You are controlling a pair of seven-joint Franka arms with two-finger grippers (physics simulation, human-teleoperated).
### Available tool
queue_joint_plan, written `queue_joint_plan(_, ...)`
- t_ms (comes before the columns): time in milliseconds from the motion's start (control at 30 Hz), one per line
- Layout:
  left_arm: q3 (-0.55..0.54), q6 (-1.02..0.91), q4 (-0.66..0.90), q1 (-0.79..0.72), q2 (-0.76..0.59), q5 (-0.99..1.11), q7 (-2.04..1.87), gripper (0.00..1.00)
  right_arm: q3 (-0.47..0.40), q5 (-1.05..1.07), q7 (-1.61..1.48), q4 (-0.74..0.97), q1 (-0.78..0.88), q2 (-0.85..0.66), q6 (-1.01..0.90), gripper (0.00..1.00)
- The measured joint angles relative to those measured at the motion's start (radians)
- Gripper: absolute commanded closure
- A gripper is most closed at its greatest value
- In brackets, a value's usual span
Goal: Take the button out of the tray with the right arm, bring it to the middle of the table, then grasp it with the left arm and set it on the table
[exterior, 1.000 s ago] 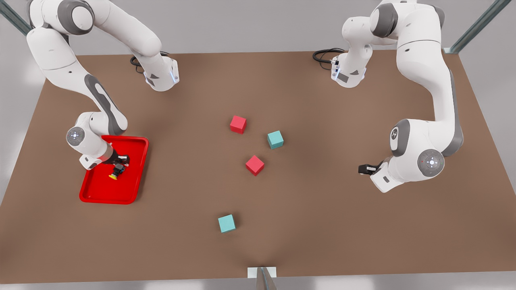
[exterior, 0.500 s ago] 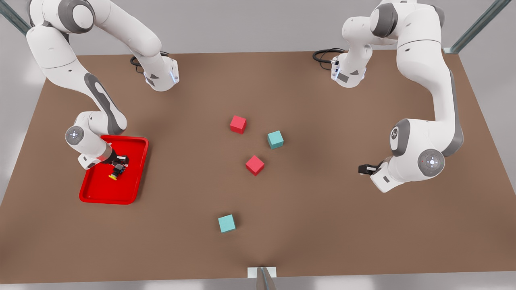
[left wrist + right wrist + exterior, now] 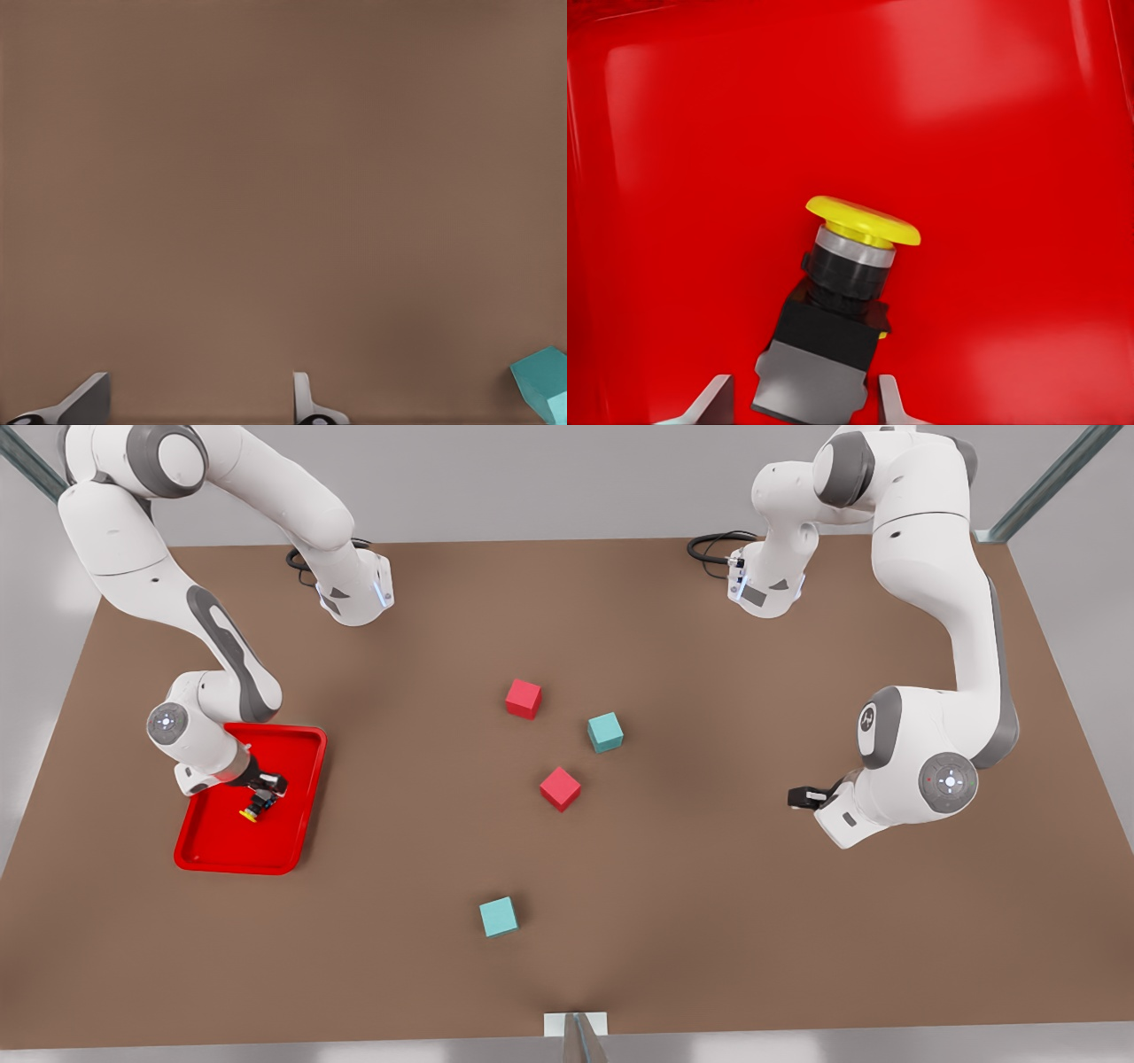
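The button (image 3: 833,310), a black body with a yellow cap, lies on its side in the red tray (image 3: 213,850) at the front view's left, also seen as button (image 3: 253,808). My right gripper (image 3: 804,403) is low over the tray (image 3: 1010,177). Its fingers (image 3: 718,398) straddle the button's body, one almost touching and the other a small gap away. At the front view's right the left gripper (image 3: 800,797) waits over the bare brown table (image 3: 709,921); its fingers (image 3: 89,398) stand open with nothing between them.
Two red cubes (image 3: 523,698) (image 3: 560,788) and a teal cube (image 3: 605,732) sit mid-table. Another teal cube (image 3: 498,917) is nearer the front edge. A teal cube (image 3: 542,381) shows at the edge of the left wrist view.
The right wrist has shifted very slightly over the tray, and the button stays where it was. The left arm has not moved.
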Motion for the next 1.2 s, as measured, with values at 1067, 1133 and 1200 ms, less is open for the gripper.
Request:
queue_joint_plan(1067,0.0,0.013,-0.002,0.002,0.0,0.0,0.0,0.0,0.215,0.019,0.258,0.124,0.028,-0.113,-0.139,0.53)
queue_joint_plan(1133,0.0,0.013,-0.002,0.002,0.0,0.001,0.0,0.0,0.238,0.053,0.286,0.188,0.153,-0.115,-0.216,0.53)
queue_joint_plan(1200,0.0,0.012,-0.002,0.003,-0.003,0.001,0.0,0.0,0.242,0.085,0.324,0.262,0.284,-0.101,-0.29,0.53)
